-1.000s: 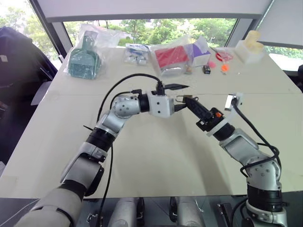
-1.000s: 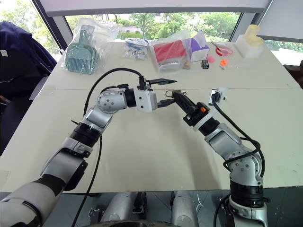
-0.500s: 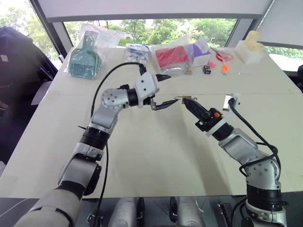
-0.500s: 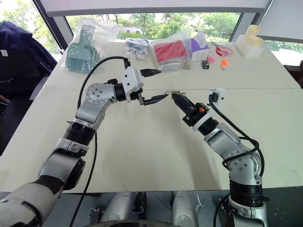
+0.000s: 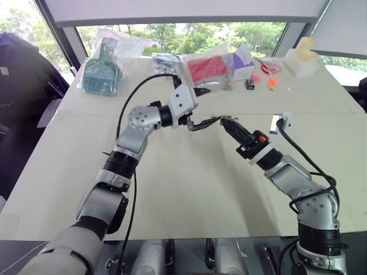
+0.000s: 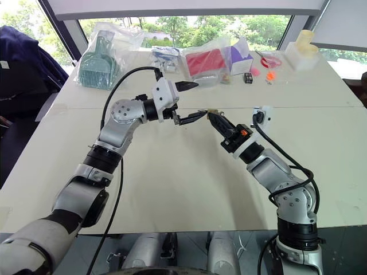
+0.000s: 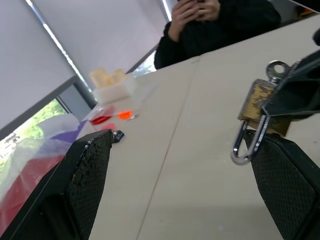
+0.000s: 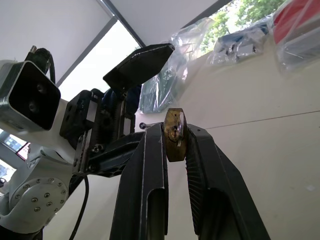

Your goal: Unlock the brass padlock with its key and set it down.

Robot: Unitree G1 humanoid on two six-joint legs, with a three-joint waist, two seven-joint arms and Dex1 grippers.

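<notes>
A: Above the wide pale table, your left gripper stands wide open and holds nothing.

B: And your right gripper, at three o'clock from it?

A: Its two black fingers are clamped on the tiny yellow-gold brass padlock; the silvery shackle hangs free.

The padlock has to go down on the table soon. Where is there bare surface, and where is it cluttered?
The table is bare across its near half, under and between the two arms, and out to both side edges. Clutter sits along the far edge: the green scoop bag, the red bagged item, a small black object and a white block. The brass padlock is in the right gripper.
</notes>
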